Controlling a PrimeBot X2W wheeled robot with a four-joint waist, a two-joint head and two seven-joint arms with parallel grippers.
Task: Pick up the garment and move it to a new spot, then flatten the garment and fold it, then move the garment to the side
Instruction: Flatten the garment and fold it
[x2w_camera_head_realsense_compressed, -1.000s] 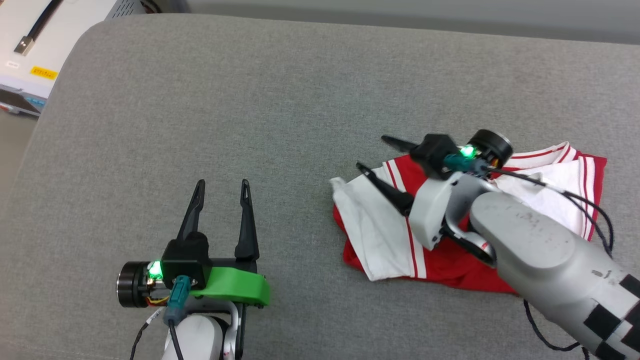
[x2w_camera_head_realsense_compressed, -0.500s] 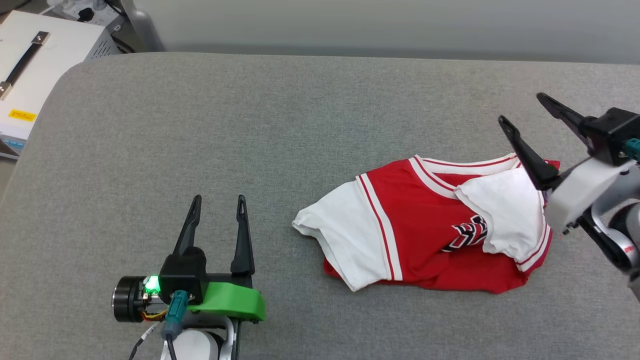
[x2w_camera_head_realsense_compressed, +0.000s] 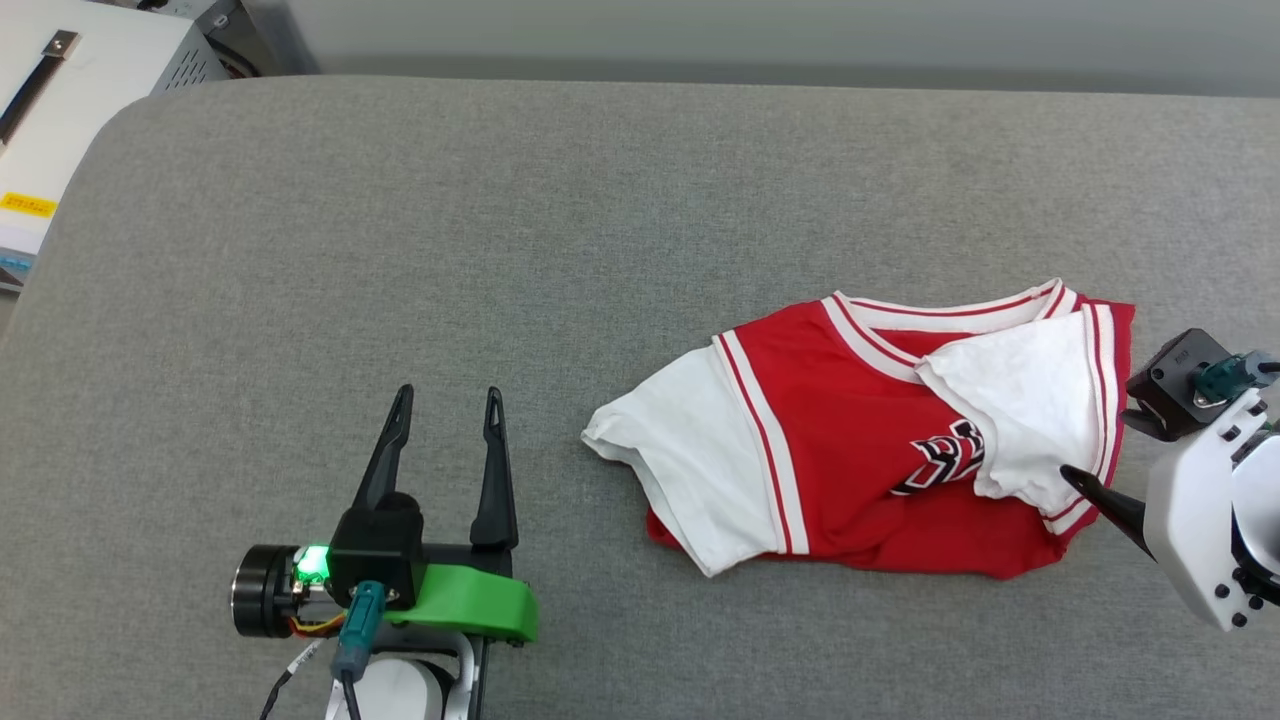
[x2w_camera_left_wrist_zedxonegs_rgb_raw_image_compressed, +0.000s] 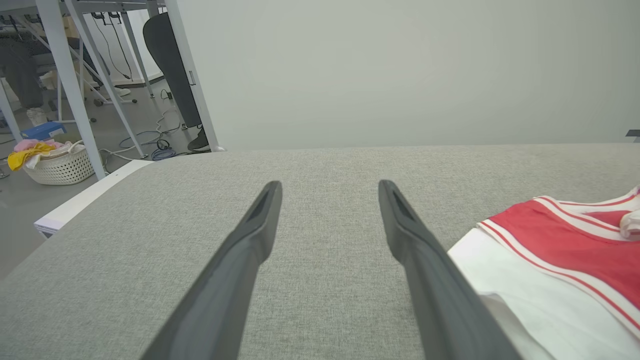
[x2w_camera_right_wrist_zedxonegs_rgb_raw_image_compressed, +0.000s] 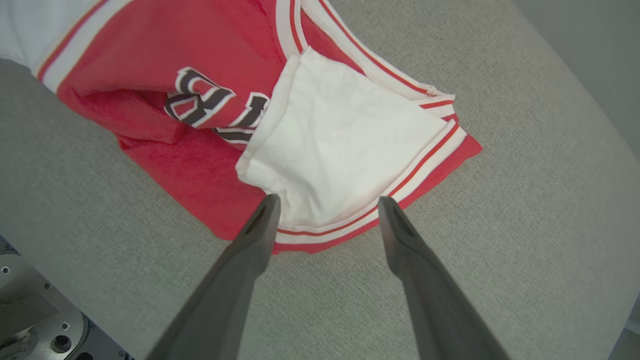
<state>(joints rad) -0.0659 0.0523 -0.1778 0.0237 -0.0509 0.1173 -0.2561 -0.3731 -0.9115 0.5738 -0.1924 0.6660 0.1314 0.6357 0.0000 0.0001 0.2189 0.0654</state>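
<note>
Item: the garment (x2w_camera_head_realsense_compressed: 850, 470), a red jersey with white sleeves, lying crumpled on the grey cushion (x2w_camera_head_realsense_compressed: 500, 250). We log its striped sleeve hem just beyond the tips of the right gripper (x2w_camera_right_wrist_zedxonegs_rgb_raw_image_compressed: 328, 200), whose fingers are spread and hold nothing. The left gripper (x2w_camera_head_realsense_compressed: 447, 395), likewise spread and empty, has the garment apart on its right.

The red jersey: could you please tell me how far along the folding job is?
Nothing looks finished: the jersey lies rumpled on the grey cushion, one white sleeve flopped over its lettering. In hand: the open right end effector is poised at that sleeve's striped edge; the left end effector sits open, apart. Flattening, folding and moving aside remain.
</note>
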